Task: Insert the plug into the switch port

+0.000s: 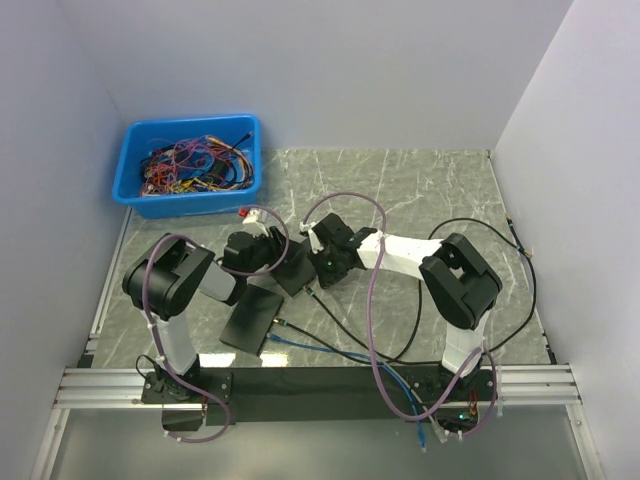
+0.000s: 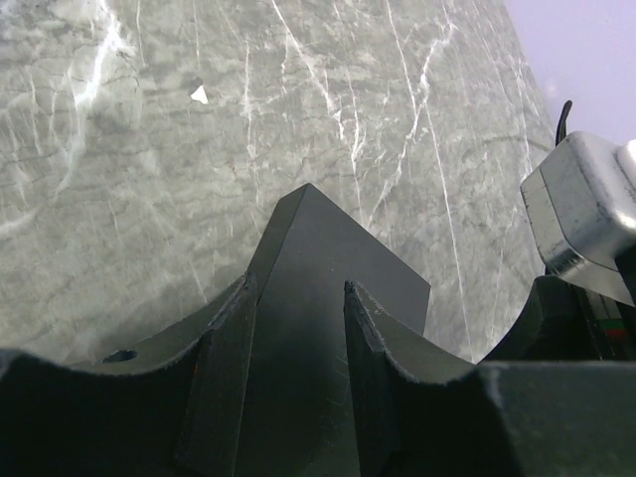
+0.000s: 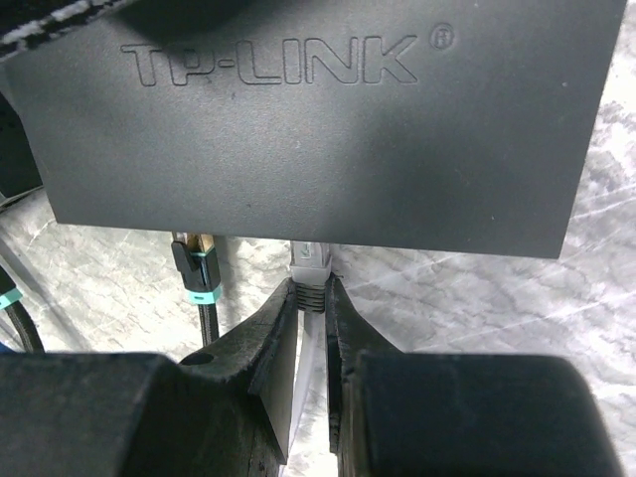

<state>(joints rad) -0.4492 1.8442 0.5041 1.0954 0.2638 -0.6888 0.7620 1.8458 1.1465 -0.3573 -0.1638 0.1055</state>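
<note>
At the far left of your marbled tabletop you see a blue bin holding a tangle of coloured wires, while nearer you a flat black slab, possibly a spare device, lies beside a blue cable.

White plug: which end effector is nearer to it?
Right. The right end effector pinches the white plug at the port edge of the TP-Link switch; the left end effector grips the switch body.

A blue plastic bin of tangled coloured wires sits at the marble bench's far-left corner; 2 black flat boxes lie mid-bench.
</note>
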